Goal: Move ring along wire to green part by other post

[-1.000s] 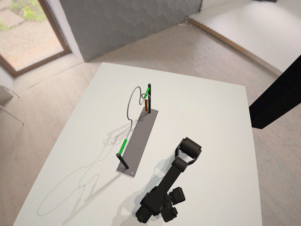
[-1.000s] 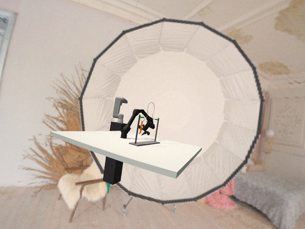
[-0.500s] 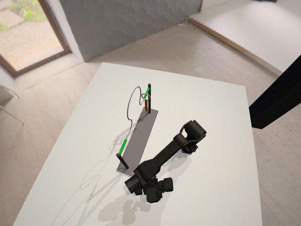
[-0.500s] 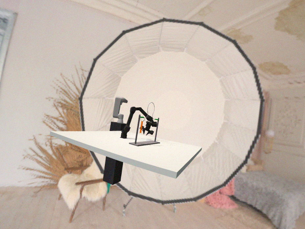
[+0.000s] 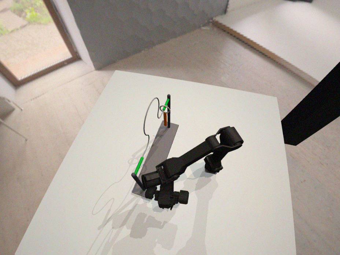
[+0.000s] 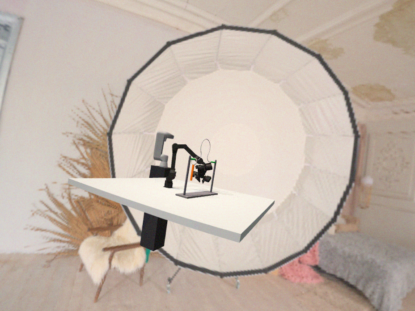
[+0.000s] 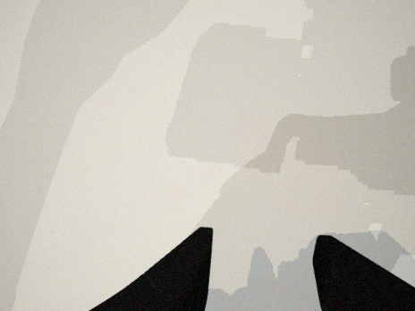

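Observation:
The ring hangs on the green part of the wire beside the far post, with its orange handle hanging straight down. The thin grey wire loops down to a second green part at the near post. Both posts stand on a dark base plate. My gripper hangs by the near post, far from the handle. Its fingers stand partly apart with nothing between them; the wrist view shows only the table and shadows.
The white table carries the wire stand and the arm's base. The arm reaches over the table just right of the base plate, close to the near post. A black block stands off the table's right edge.

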{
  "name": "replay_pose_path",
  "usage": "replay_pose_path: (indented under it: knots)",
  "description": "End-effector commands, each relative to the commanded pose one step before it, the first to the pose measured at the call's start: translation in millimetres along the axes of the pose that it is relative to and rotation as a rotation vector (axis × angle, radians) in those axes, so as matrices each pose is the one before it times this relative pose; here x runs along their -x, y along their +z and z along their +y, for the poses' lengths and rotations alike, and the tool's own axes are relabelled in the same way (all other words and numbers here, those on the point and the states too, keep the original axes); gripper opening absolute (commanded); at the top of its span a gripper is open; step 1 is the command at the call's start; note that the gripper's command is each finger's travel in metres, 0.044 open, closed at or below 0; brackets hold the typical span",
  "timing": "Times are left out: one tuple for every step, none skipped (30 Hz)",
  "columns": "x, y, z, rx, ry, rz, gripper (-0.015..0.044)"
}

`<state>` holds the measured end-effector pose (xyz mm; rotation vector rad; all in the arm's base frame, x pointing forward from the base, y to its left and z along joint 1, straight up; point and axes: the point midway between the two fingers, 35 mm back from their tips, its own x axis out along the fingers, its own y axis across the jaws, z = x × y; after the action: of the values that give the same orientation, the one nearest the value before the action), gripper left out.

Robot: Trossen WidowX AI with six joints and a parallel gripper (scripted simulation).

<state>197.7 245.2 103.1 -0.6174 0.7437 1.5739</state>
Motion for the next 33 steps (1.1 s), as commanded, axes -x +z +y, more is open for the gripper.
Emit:
replay_pose_path:
  knots:
    - [12.93,-5.93,-7.48,-0.0207,-0.06741,-0.05982,0.016]
    - [3.25,-1.86,-2.52,-0.0054,-0.01892,-0.01386,0.016]
    - [3.24,-1.84,-2.52,-0.0052,-0.01898,-0.01369,0.016]
    - [1.02,-5.96,-3.28,-0.0273,-0.00906,0.00597,0.016]
    - [1.27,-7.41,-4.12,-0.0344,-0.01127,0.00722,0.016]
    - [1.37,-8.01,-4.51,-0.0377,-0.01217,0.00754,0.016]
    - [1.21,-6.81,-4.01,-0.0326,-0.01065,0.00588,0.016]
    - [1.38,-5.73,-3.94,-0.0279,-0.01083,0.00264,0.016]
    - [1.82,-4.56,-4.17,-0.0229,-0.01221,-0.00216,0.016]
    - [2.21,-3.23,-4.23,-0.0169,-0.01319,-0.00686,0.016]
    - [2.51,-2.17,-4.24,-0.012,-0.0139,-0.01043,0.016]
    - [3.09,-2.09,-4.93,-0.0118,-0.01663,-0.0136,0.016]
    - [3.5,-2.4,-5.51,-0.0141,-0.01881,-0.0154,0.016]
    - [3.54,-2.41,-5.49,-0.0143,-0.01896,-0.01538,0.016]
    - [3.58,-2.38,-5.47,-0.014,-0.01911,-0.01526,0.016]
    - [3.63,-2.36,-5.44,-0.0137,-0.01925,-0.01513,0.016]
    - [3.68,-2.33,-5.42,-0.0134,-0.01939,-0.015,0.016]
    - [3.72,-2.3,-5.4,-0.0131,-0.01953,-0.01487,0.016]
    - [3.77,-2.27,-5.38,-0.0128,-0.01966,-0.01473,0.016]
    - [3.81,-2.24,-5.35,-0.0125,-0.01979,-0.0146,0.016]
    - [3.82,-2.22,-5.28,-0.0125,-0.01978,-0.01445,0.016]
    - [3.79,-2.22,-5.14,-0.0129,-0.01951,-0.0143,0.016]
    - [3.83,-2.18,-5.11,-0.0126,-0.0196,-0.01419,0.016]
    - [3.86,-2.15,-5.08,-0.0124,-0.01967,-0.01407,0.016]
    - [3.9,-2.11,-5.04,-0.0121,-0.01974,-0.01396,0.016]
    - [3.93,-2.08,-5.01,-0.0118,-0.01983,-0.01385,0.016]
    - [3.97,-2.04,-4.98,-0.0115,-0.01991,-0.01373,0.016]
    - [4.28,-2.14,-5.27,-0.012,-0.02133,-0.01453,0.016]
    - [4.42,-2.15,-5.36,-0.0119,-0.02195,-0.01475,0.016]
    - [4.46,-2.1,-5.32,-0.0116,-0.02203,-0.0146,0.016]
    - [4.5,-2.06,-5.27,-0.0112,-0.02212,-0.01446,0.016]
    - [4.54,-2.01,-5.23,-0.0108,-0.02219,-0.01431,0.016]
    - [4.57,-1.97,-5.18,-0.0105,-0.02226,-0.01416,0.016]
